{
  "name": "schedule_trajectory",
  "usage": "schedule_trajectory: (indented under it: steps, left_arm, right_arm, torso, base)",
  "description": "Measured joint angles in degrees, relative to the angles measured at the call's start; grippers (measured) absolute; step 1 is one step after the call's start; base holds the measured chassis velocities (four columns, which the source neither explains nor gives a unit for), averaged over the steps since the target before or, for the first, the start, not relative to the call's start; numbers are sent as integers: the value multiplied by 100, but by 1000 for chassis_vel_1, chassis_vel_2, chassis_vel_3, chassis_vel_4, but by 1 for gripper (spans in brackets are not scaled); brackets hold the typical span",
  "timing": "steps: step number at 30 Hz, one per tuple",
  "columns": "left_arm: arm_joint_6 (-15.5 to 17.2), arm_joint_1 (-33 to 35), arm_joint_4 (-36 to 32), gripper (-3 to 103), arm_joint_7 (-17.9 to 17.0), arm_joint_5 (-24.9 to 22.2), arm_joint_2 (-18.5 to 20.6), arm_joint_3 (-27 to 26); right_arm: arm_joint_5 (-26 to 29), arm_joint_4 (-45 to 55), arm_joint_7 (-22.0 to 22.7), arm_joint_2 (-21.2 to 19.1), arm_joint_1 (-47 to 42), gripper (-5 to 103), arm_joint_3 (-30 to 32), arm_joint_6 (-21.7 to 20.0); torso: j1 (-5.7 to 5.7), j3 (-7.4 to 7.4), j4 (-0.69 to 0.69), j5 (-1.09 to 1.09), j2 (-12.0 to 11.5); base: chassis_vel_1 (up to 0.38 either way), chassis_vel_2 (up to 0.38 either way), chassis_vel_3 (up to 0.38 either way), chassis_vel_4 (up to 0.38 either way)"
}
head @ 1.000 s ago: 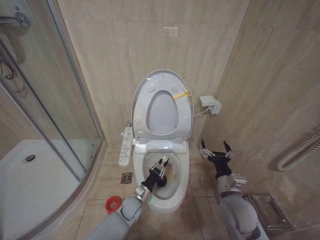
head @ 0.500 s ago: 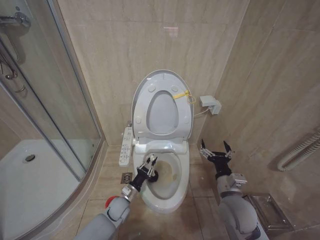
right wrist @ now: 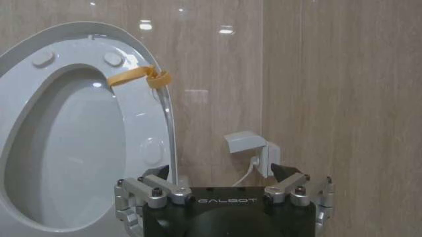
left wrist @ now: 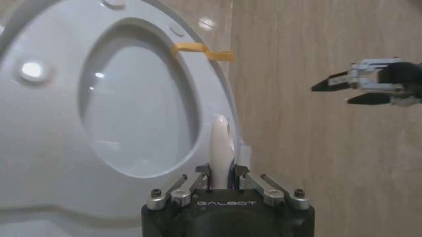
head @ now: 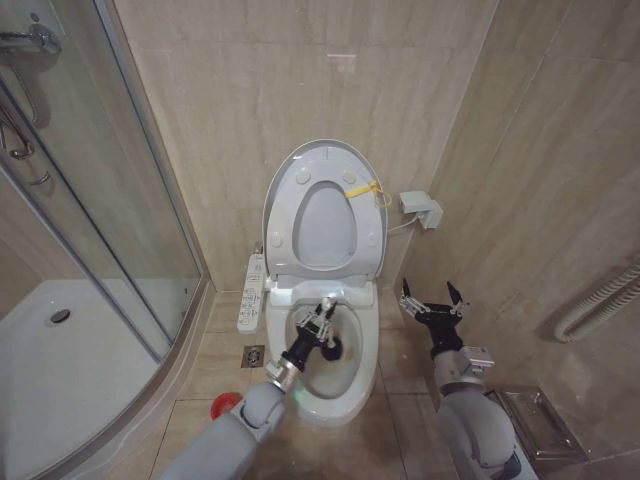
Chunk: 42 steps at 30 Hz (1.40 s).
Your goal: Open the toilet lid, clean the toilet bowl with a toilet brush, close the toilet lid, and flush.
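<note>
Toilet brush (head: 330, 348), black head down inside the toilet bowl (head: 366, 368) near its middle, handle clamped by the left gripper (head: 322, 318). Toilet lid (head: 283, 180) stands upright against the wall. Right gripper (head: 431, 299) hovers beside the bowl's right edge, fingers spread.

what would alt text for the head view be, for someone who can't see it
The left gripper holds the white-handled, black-bristled toilet brush inside the white ceramic toilet bowl, with the glossy white toilet lid raised against the beige tiled wall. The right gripper hangs open beside the bowl; a small red cup holder sits on the floor.
</note>
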Motion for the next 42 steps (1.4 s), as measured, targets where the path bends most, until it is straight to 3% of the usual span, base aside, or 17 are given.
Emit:
schedule_trajectory:
  steps: [8, 14, 25, 31, 42]
  left_arm:
    - [-23, -67, 282, 21, 47, -29, -183, 168]
    - [-205, -275, 971, 21, 117, -15, -261, 159]
    - [-104, -326, 600, 21, 121, -58, -378, 171]
    - [-285, -368, 1296, 21, 170, 33, -460, 140]
    - [-270, -440, 1100, 21, 158, -14, -493, 130]
  right_arm:
    - [0, 0, 0, 0, 0, 100, 0, 0]
    - [0, 0, 0, 0, 0, 100, 0, 0]
    - [0, 0, 0, 0, 0, 100, 0, 0]
    - [0, 0, 0, 0, 0, 100, 0, 0]
    - [0, 0, 0, 0, 0, 100, 0, 0]
  torso:
    - [0, 0, 0, 0, 0]
    - [0, 0, 1, 0, 0]
    - [0, 0, -2, -1, 0]
    - [0, 0, 1, -1, 0]
    - [0, 0, -2, -1, 0]
  base:
    - [0, 0, 0, 0]
    - [0, 0, 0, 0]
    - [0, 0, 0, 0]
    - [0, 0, 0, 0]
    - [0, 0, 0, 0]
